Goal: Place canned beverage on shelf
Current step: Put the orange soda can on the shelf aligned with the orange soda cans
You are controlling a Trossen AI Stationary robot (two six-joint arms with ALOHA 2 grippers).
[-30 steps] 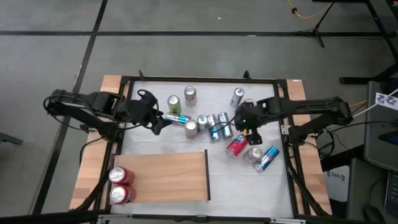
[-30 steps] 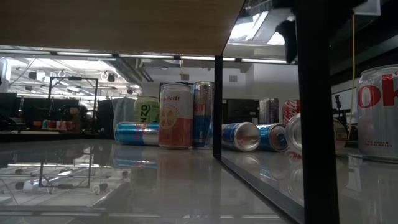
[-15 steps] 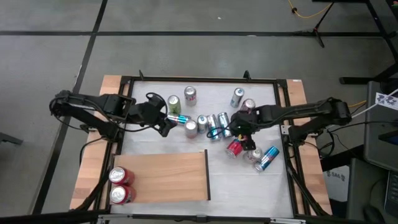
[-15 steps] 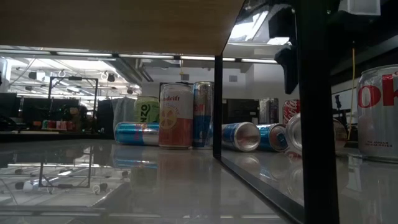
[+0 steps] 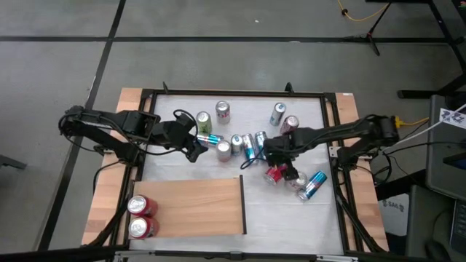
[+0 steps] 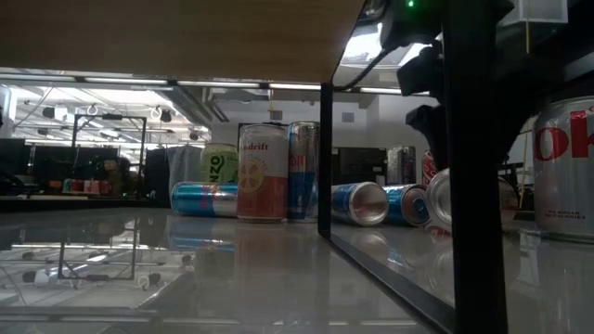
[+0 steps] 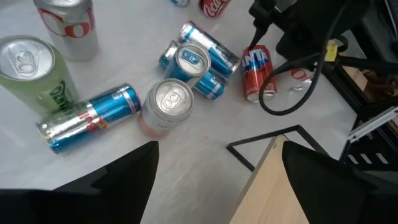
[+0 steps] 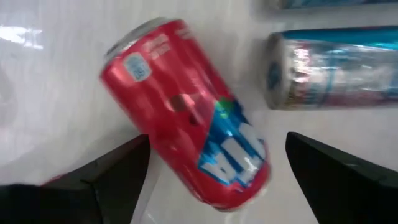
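Observation:
The shelf (image 5: 193, 207) is a light-brown wood panel at the table's near left; two red cans (image 5: 140, 217) stand on its left end. A red Fanta can (image 5: 275, 173) lies on its side on the white table, right of centre. My right gripper (image 5: 271, 156) is open just over it; in the right wrist view (image 8: 217, 149) its fingers stand on either side of the can (image 8: 186, 112) without touching. My left gripper (image 5: 195, 145) is open and empty near an upright silver-topped can (image 7: 168, 106) and a lying blue can (image 7: 87, 124).
Several more cans cluster mid-table: blue ones lying (image 5: 251, 145), a green one (image 5: 203, 121) and silver ones (image 5: 222, 110) upright, and a blue one lying at the right (image 5: 312, 185). A black frame (image 5: 335, 145) edges the table.
My right gripper has gone toward the table's left and near edge and down, toward the red Fanta can, which lies where it was. My left gripper has gone a little toward the table's right, nearer the can cluster.

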